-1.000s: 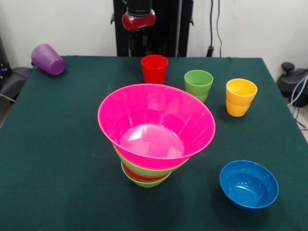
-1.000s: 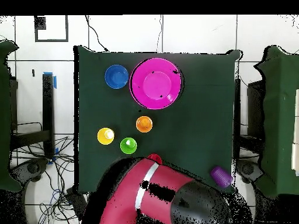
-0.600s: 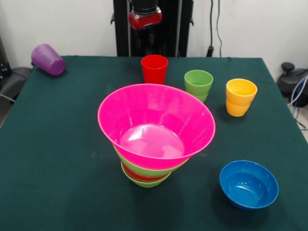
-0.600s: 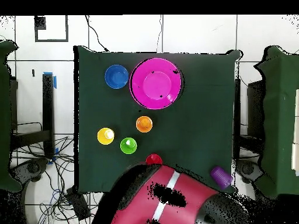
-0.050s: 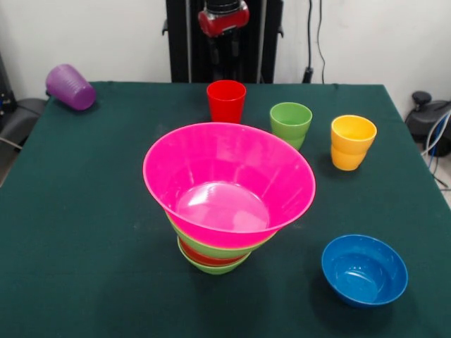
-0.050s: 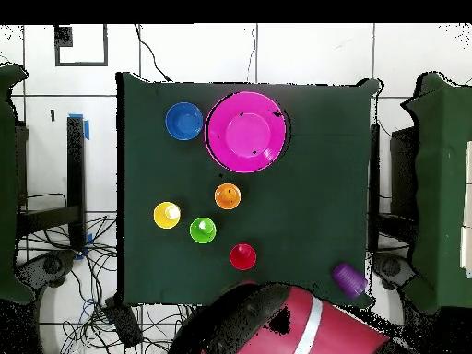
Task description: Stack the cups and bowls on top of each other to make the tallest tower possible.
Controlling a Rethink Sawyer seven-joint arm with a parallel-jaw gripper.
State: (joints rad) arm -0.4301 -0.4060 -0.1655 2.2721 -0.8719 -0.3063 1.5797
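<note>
the green-clothed table (image 5: pixel 84 232) carries everything. the tower (image 5: pixel 227 197) stands near its middle: the pink bowl (image 5: pixel 229 179) sits on top, nested over a large green bowl (image 5: pixel 211 248), a red-orange bowl (image 5: pixel 201 258) and a small green bowl (image 5: pixel 215 268). the pink bowl is empty. the blue bowl (image 5: pixel 364 270) sits apart beside the tower, also empty. the red cup (image 5: pixel 226 101), light green cup (image 5: pixel 290 123) and yellow cup (image 5: pixel 352 141) stand upright in a row behind. the overhead view shows an orange cup (image 6: pixel 227 196) between this row and the tower. the purple cup (image 5: pixel 70 86) lies tipped at a table corner. the hand (image 5: pixel 223 17) hangs high above the far edge; it is open
</note>
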